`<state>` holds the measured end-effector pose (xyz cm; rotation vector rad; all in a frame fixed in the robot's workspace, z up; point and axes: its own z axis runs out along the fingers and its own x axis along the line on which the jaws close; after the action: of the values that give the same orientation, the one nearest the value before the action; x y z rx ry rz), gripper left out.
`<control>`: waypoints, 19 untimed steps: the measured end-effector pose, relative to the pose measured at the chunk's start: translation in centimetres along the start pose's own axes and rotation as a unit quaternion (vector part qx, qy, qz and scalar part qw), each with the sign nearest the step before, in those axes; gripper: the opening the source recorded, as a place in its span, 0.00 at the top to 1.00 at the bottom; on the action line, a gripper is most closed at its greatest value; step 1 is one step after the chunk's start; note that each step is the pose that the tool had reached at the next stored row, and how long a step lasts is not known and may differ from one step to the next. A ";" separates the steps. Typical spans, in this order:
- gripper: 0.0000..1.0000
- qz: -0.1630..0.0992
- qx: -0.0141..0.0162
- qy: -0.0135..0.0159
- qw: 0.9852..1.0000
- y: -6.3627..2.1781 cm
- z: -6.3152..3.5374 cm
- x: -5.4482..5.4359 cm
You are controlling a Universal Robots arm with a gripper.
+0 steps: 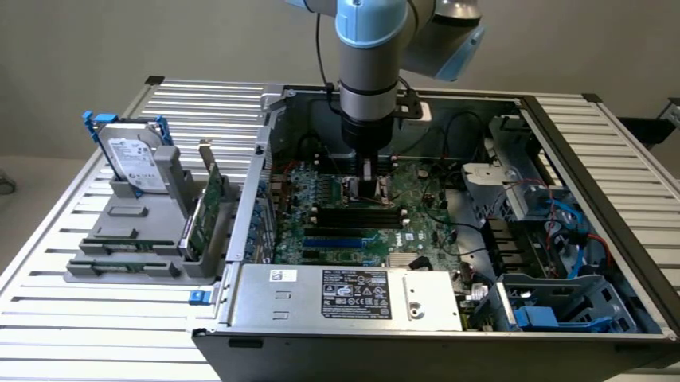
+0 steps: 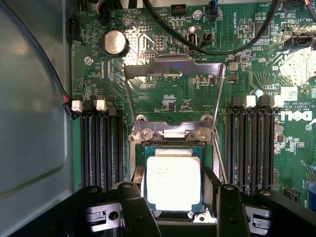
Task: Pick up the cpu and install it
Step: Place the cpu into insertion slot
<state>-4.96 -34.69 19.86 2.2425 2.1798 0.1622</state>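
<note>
1. gripper [image 1: 369, 183] stands low inside the open computer case [image 1: 425, 350], over the motherboard [image 2: 163, 94].
2. jaws set wide, closed on the cpu [image 2: 173, 180], one finger at each opposite edge.
3. cpu lies flat in the socket [image 2: 173, 134], directly beneath the gripper.
4. load plate [image 2: 173, 66] stands raised just beyond the gripper; memory slots [image 2: 101, 148] flank it.

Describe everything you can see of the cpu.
The cpu is a flat square chip with a pale silver metal top, faint printing and a thin green rim. It sits level at the socket frame on the motherboard, between black memory slots, with the metal retention plate swung open. The end effector is right at it; whether it grips it cannot be told.
</note>
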 end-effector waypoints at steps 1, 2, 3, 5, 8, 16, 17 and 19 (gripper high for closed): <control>0.45 0.000 0.000 0.000 1.000 -0.01 0.03 0.0; 0.45 0.001 0.000 -0.001 1.000 -0.01 0.06 0.0; 0.45 0.001 0.000 -0.001 1.000 -0.02 0.08 0.0; 0.45 0.001 0.000 -0.001 1.000 -0.03 0.11 0.0; 0.45 0.002 0.000 -0.002 1.000 -0.04 0.15 0.0; 0.45 0.002 0.000 -0.004 1.000 -0.05 0.20 0.0; 0.45 0.002 0.000 -0.004 1.000 -0.05 0.19 0.0; 0.45 0.002 0.000 -0.004 1.000 -0.05 0.20 0.0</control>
<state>-4.99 -34.65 19.67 2.2425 2.1716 0.1526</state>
